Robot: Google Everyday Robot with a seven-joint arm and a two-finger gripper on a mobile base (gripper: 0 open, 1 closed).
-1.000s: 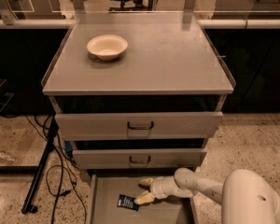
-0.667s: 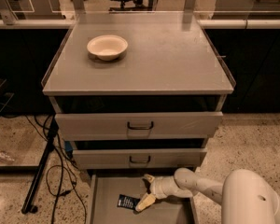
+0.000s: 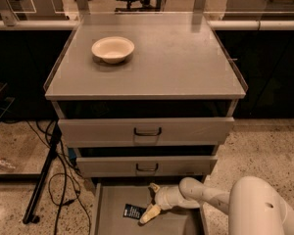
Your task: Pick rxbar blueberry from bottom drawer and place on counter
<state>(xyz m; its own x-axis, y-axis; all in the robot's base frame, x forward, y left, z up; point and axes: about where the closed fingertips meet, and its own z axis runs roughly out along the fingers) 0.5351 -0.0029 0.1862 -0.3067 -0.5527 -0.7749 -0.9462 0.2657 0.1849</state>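
Observation:
The rxbar blueberry (image 3: 133, 211) is a small dark wrapper with white lettering, lying flat on the floor of the open bottom drawer (image 3: 112, 199), left of centre. My gripper (image 3: 151, 200) reaches into the drawer from the right, just right of the bar. Its fingers are spread open: one cream fingertip (image 3: 148, 214) rests right beside the bar's right edge, the other (image 3: 154, 187) points toward the drawer's back. Nothing is held. The grey counter (image 3: 176, 62) tops the cabinet above.
A cream bowl (image 3: 112, 49) sits on the counter's back left. Two upper drawers with dark handles (image 3: 147, 131) overhang the bottom drawer. A black stand and cables (image 3: 44, 180) are on the floor at left. My white arm (image 3: 255, 204) fills the lower right.
The lower finger has swung down and left toward the bar, now next to its right edge. The bar has not moved.

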